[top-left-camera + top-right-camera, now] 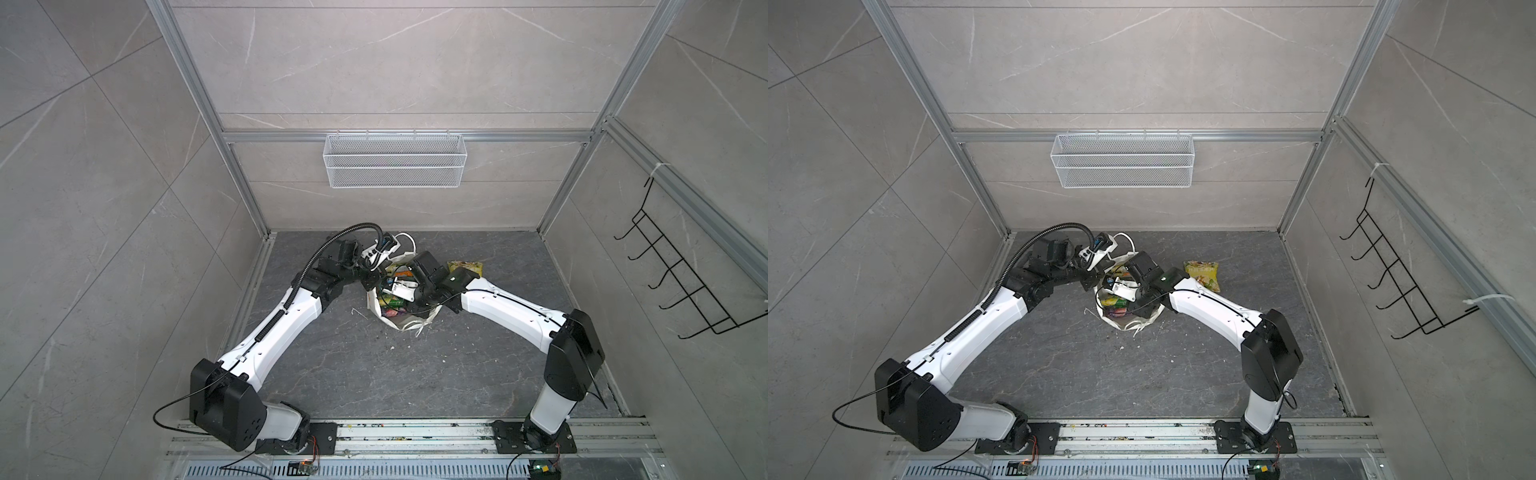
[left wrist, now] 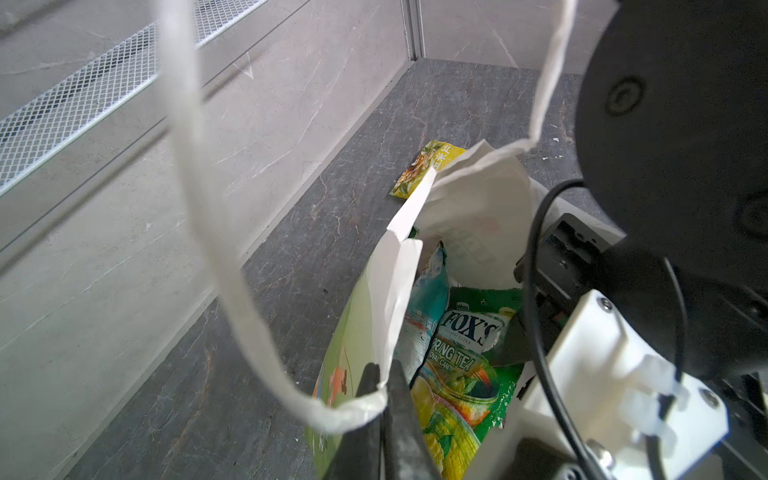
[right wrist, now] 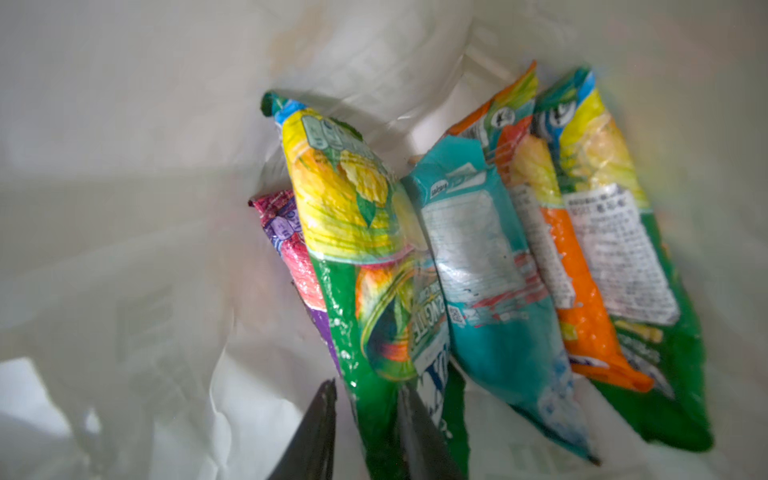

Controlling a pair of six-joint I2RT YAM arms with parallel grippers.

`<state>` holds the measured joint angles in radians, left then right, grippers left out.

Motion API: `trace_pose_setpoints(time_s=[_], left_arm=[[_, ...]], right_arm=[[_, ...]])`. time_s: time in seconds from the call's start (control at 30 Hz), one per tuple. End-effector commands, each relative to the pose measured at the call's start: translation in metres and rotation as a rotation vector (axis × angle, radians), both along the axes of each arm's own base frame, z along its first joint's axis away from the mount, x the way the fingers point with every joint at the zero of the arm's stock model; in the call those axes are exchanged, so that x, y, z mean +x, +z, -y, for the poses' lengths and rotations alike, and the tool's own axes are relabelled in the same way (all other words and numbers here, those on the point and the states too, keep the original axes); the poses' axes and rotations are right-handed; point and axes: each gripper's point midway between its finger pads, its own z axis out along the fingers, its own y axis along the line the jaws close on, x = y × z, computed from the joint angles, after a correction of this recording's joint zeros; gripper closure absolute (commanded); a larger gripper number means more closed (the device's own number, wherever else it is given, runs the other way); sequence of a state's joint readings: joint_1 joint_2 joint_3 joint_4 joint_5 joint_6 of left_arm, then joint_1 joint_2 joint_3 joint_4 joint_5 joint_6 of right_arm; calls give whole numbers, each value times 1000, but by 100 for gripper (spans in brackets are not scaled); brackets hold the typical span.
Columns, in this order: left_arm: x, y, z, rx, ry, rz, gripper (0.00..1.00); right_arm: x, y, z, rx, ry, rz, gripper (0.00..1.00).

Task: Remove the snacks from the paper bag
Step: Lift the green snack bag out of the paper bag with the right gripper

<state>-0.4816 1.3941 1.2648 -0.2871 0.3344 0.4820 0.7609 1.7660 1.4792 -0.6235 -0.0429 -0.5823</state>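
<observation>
A: Item one, paper bag [image 1: 401, 325]?
B: Upright on the bench [image 1: 374, 374], between the two arms in both top views. Mouth open, cord handle [image 2: 232, 270] looped upward.
A: Left hand [image 2: 384, 384]?
B: Closed tight, pinching the bag's rim at the root of the handle.
A: Right hand [image 3: 368, 386]?
B: Down inside the bag. Fingers a narrow way apart, one on each side of the near end of the green FOX'S packet [image 3: 365, 270]. Clamped or not: cannot tell.
A: Other contents?
B: Teal packet [image 3: 490, 270], orange packet [image 3: 573, 291], second green packet [image 3: 631, 249], purple packet [image 3: 291, 241]. All on edge, side by side.
A: Outside the bag?
B: Yellow chip bag [image 1: 465, 266], flat on the bench, just beside the bag, past the right wrist.
</observation>
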Motion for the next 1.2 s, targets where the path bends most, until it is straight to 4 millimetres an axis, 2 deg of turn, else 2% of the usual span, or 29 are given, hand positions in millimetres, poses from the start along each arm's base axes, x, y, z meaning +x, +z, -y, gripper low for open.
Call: trace_pose_setpoints(time_s=[0.0, 0.2, 0.47, 1.0, 1.17], left_arm=[[1, 21, 3, -48, -17, 42, 100], [0, 24, 2, -51, -12, 54, 100], [0, 22, 0, -50, -4, 54, 100], [1, 22, 1, -53, -2, 57, 100], [0, 21, 0, -47, -5, 60, 100]], right_arm=[[7, 9, -8, 10, 9, 40, 82], [4, 27, -7, 51, 14, 72, 100], [-7, 61, -7, 130, 27, 91, 100], [-30, 124, 10, 241, 34, 166, 100], [-40, 153, 16, 311, 26, 202, 100]])
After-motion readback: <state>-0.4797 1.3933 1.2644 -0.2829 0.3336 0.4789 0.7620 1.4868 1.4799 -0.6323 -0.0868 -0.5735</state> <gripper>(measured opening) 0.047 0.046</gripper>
